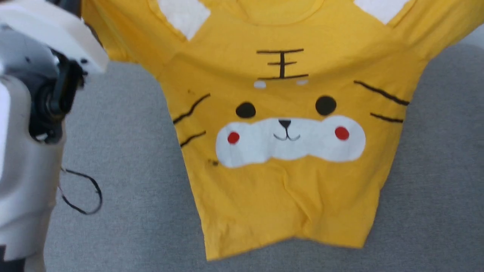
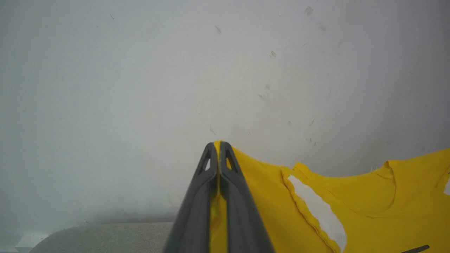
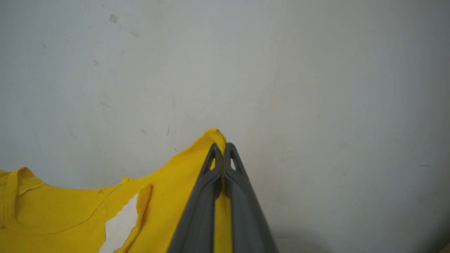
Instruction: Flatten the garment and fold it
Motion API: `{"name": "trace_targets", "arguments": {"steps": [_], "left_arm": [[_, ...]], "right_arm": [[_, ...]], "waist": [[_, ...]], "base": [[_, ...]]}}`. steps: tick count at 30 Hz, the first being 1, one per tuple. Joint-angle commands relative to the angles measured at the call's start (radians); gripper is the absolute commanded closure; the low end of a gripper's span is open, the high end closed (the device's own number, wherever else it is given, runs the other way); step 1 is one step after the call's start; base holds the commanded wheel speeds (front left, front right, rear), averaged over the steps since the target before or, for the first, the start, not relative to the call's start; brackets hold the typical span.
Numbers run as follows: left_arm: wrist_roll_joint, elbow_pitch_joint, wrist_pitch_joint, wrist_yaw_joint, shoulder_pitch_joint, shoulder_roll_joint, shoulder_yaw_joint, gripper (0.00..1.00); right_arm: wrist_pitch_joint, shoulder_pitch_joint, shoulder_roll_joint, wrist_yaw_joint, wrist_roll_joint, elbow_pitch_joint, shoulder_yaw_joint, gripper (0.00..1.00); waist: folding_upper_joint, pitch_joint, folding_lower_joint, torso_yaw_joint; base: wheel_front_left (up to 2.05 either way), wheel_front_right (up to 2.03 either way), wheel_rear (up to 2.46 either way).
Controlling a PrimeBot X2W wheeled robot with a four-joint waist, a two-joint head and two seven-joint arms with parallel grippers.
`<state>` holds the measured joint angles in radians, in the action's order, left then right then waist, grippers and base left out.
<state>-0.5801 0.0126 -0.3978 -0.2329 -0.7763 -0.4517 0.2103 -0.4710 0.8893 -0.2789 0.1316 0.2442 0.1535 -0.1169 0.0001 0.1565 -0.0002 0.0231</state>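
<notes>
A: Which step is this, do you think?

B: The flattening, I would say. The shirt (image 1: 287,189) hangs above the bench (image 1: 113,151), spread wide, with the printed face toward us. The folding is not yet begun.

A: And the hands?

B: The left hand (image 2: 218,147) is clenched on a top edge of the shirt, near the shoulder; yellow cloth shows between its fingers. The right hand (image 3: 222,147) pinches the other top edge in the same way. Both are high above the bench.

A: Does the hem touch the bench?

B: It is close to it, but I cannot tell if it touches.

A: So what does the next move ask?

B: I think both hands must go down toward the bench together, with the cloth stretched between them, so the shirt lies flat. If one lets go early, the shirt may bunch on the bench.
</notes>
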Motion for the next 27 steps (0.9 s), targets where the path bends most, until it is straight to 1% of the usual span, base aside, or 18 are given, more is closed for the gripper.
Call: {"name": "trace_targets", "arguments": {"steps": [1,5,9,15,19,23,27], "left_arm": [[0.015,-0.022,-0.011,0.011,-0.045,-0.012,0.009,1.00],[0.015,-0.076,-0.066,0.023,-0.148,-0.024,0.018,1.00],[0.002,-0.097,-0.128,0.028,-0.212,-0.033,0.024,1.00],[-0.028,-0.092,-0.207,0.005,-0.258,-0.034,0.014,1.00],[-0.054,-0.084,-0.263,-0.022,-0.271,-0.026,0.006,1.00],[-0.029,-0.096,-0.243,-0.038,-0.332,-0.030,0.001,1.00],[0.016,-0.142,-0.175,-0.044,-0.466,-0.014,0.003,1.00]], "right_arm": [[0.005,0.039,0.002,-0.001,-0.008,0.019,0.009,1.00],[-0.011,0.123,-0.001,-0.001,-0.018,0.059,0.044,1.00],[-0.042,0.173,-0.005,-0.001,-0.011,0.080,0.070,1.00],[-0.110,0.215,-0.012,-0.001,0.015,0.077,0.098,1.00],[-0.159,0.244,-0.006,-0.001,0.029,0.076,0.094,1.00],[-0.170,0.308,-0.005,-0.001,0.006,0.089,0.090,1.00],[-0.136,0.417,-0.017,-0.001,-0.044,0.122,0.104,1.00]], "waist": [[-0.0001,-0.072,0.0002,-0.045],[-0.0001,-0.096,0.0002,-0.057],[-0.0001,-0.102,0.0002,-0.067],[-0.0001,-0.083,0.0002,-0.080],[-0.0001,-0.039,0.0002,-0.089],[-0.0001,0.042,0.0002,-0.090],[-0.0001,0.148,0.0002,-0.083]], "base": [[0.00,0.00,0.00],[0.00,0.00,0.00],[0.00,0.00,0.00],[0.00,0.00,0.00],[0.00,0.00,0.00],[0.00,0.00,0.00],[0.00,0.00,0.00]]}}
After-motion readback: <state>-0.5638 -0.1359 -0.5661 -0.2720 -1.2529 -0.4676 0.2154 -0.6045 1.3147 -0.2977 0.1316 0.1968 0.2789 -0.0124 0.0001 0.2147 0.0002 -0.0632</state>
